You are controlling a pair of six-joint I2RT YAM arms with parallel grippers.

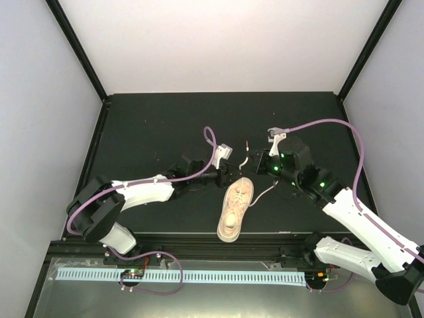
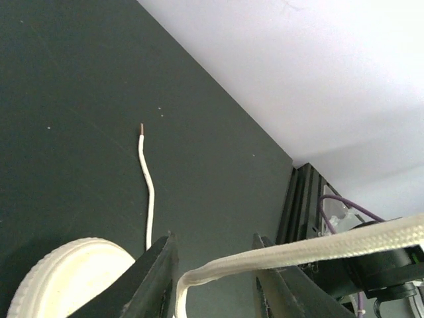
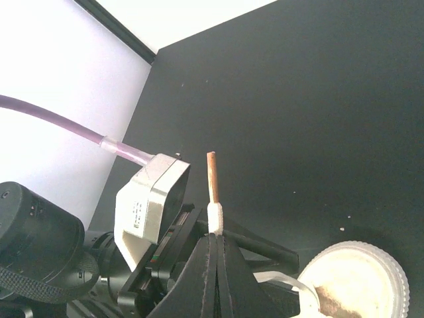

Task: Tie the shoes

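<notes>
Sitting on the table between the two arms, the shoe looks light and likely to slide if tugged. Its laces are soft and limp, so they are best taken near the stiff tip. The right gripper is pinched on one lace just below its aglet. That lace seems to run between the parted jaws of the left gripper. The other lace lies slack on the table.

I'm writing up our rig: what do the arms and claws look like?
The left arm and right arm have white shells and black joints. A purple cable runs along each to a pale grey camera box. Green lights glow on the right one. The left claw and right claw are black, with tapered fingers.
</notes>
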